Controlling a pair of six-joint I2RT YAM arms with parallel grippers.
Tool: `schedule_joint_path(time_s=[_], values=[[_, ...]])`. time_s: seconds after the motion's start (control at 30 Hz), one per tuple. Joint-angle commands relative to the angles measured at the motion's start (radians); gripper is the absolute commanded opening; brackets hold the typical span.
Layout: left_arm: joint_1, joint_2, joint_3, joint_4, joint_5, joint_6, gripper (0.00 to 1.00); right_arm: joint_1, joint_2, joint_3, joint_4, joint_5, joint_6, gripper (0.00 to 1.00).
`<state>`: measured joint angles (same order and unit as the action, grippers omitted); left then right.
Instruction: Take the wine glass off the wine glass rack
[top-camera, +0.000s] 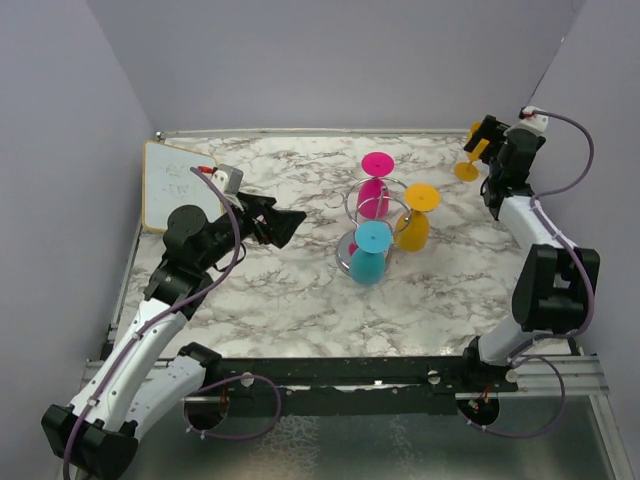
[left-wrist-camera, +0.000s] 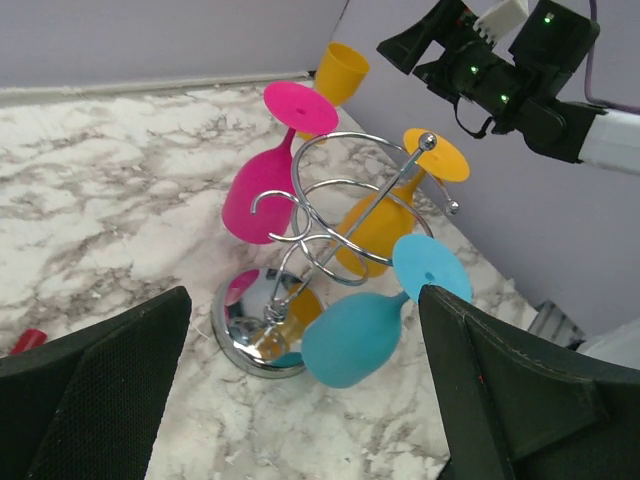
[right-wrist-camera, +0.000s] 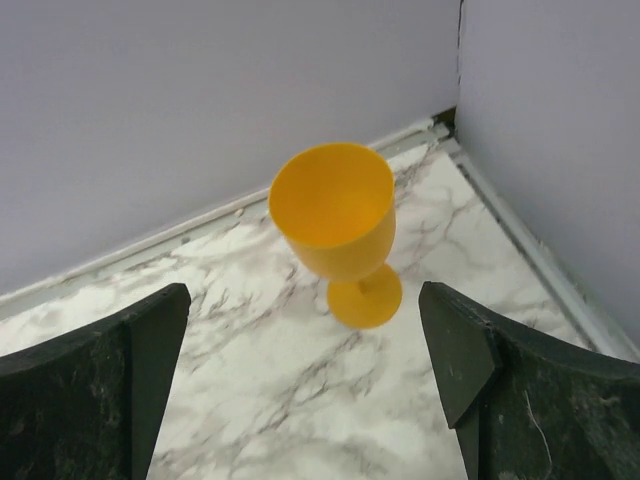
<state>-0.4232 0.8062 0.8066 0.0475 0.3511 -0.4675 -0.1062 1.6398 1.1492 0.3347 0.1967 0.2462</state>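
Observation:
The chrome wine glass rack (top-camera: 377, 203) stands mid-table; its domed base (left-wrist-camera: 255, 317) and wire rings show in the left wrist view. Three glasses hang upside down on it: a pink one (top-camera: 374, 195) (left-wrist-camera: 262, 190), an orange one (top-camera: 413, 226) (left-wrist-camera: 385, 225) and a teal one (top-camera: 369, 258) (left-wrist-camera: 355, 335). A second orange glass (top-camera: 468, 160) (right-wrist-camera: 340, 228) stands upright in the far right corner. My left gripper (top-camera: 290, 224) is open and empty, left of the rack and aimed at it. My right gripper (top-camera: 482, 137) is open and empty, just in front of the standing orange glass.
A small whiteboard (top-camera: 175, 183) with a red marker (top-camera: 204, 168) leans at the far left edge. Grey walls (top-camera: 330, 60) close the table on three sides. The black rail (top-camera: 340, 372) with the arm bases runs along the near edge.

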Motion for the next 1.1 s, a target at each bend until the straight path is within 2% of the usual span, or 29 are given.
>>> schedule_joint_path(time_s=[0.0,0.13,0.23,0.33,0.43,0.6,0.7,0.9,1.07], values=[[-0.005,-0.013,0.009,-0.045,0.058,-0.183,1.0,-0.003,-0.193,-0.094,-0.223,-0.114,0.186,1.0],[-0.005,0.027,0.002,-0.042,0.143,-0.31,1.0,-0.003,-0.398,-0.18,-0.267,-0.239,0.255,0.99],[-0.006,0.064,0.0,-0.023,0.184,-0.392,0.91,-0.003,-0.525,-0.206,-0.303,-0.369,0.308,0.98],[-0.014,0.096,0.008,-0.015,0.186,-0.465,0.9,-0.003,-0.616,-0.208,-0.341,-0.493,0.376,0.95],[-0.072,0.124,-0.002,0.03,0.133,-0.542,0.89,-0.003,-0.674,-0.19,-0.36,-0.594,0.401,0.95],[-0.192,0.204,0.011,0.045,0.029,-0.623,0.77,-0.003,-0.716,-0.138,-0.328,-0.79,0.447,0.95],[-0.224,0.247,0.018,0.054,-0.005,-0.665,0.74,0.01,-0.702,-0.1,-0.285,-0.929,0.436,0.95],[-0.295,0.28,0.022,0.095,-0.107,-0.687,0.74,0.09,-0.69,-0.029,-0.363,-0.986,0.294,0.95],[-0.313,0.34,0.049,0.114,-0.095,-0.705,0.63,0.13,-0.702,-0.065,-0.317,-1.034,0.288,0.95]])
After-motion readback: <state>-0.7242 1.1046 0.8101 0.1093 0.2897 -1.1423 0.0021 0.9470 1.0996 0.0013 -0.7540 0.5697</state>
